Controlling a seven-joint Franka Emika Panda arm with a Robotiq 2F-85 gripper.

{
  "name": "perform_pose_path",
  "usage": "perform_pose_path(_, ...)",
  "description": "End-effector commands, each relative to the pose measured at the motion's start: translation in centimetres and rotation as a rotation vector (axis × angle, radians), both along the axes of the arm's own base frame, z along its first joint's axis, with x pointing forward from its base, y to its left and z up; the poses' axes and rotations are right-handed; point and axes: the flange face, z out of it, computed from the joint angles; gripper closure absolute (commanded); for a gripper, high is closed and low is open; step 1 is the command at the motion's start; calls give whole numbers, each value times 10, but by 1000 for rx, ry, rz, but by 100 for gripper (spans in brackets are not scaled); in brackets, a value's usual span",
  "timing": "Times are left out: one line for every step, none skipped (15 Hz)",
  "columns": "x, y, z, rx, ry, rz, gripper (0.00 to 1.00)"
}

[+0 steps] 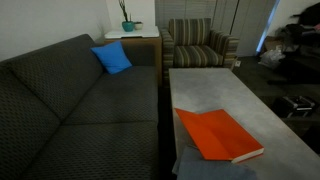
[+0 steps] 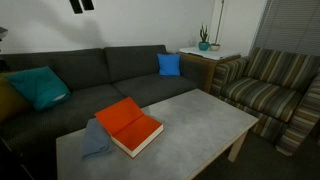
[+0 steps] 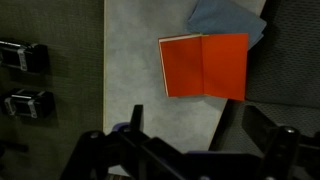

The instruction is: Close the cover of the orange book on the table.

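The orange book (image 1: 217, 136) lies flat on the grey stone-look table (image 1: 225, 90), near its sofa-side edge, and shows in both exterior views (image 2: 131, 126). Pale page edges show along one side. In the wrist view the book (image 3: 204, 67) shows two orange halves meeting at a crease; the cover (image 3: 225, 66) is the half nearer the grey cloth. My gripper (image 3: 195, 135) is open and empty, high above the table and well short of the book. Its fingertips show at the top edge of the second exterior view.
A grey cloth (image 2: 94, 141) lies against the book's corner, also in the wrist view (image 3: 230, 18). A dark sofa (image 1: 70, 110) runs along the table, with a blue cushion (image 2: 169, 65). A striped armchair (image 2: 270, 85) and a side table with a plant (image 2: 205, 45) stand beyond.
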Motion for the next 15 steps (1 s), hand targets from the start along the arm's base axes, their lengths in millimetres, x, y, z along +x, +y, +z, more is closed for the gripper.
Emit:
perform_pose_path(0, 0, 1, 0, 1, 0, 0)
perform_pose_path(0, 0, 1, 0, 1, 0, 0)
perform_pose_path(0, -1, 0, -15, 5, -17, 0)
perform_pose_path(-1, -2, -1, -25, 7, -27, 0)
perform_pose_path(-2, -3, -2, -34, 8, -36, 0)
perform_pose_path(-2, -3, -3, -51, 3, -43, 0)
perform_pose_path(-2, -4, -4, -63, 2, -57, 0)
perform_pose_path(0, -5, -6, -74, 1, -65, 0)
perform_pose_path(2, -5, -10, -86, 5, -75, 0)
perform_pose_path(4, -7, -14, -103, 6, -91, 0)
perform_pose_path(7, -7, -19, -109, 9, -93, 0)
perform_pose_path(9, -7, -24, -114, 12, -98, 0)
perform_pose_path(12, -7, -31, -115, 21, -93, 0)
perform_pose_path(16, -7, -38, -115, 30, -89, 0)
perform_pose_path(19, -6, -45, -117, 38, -87, 0)
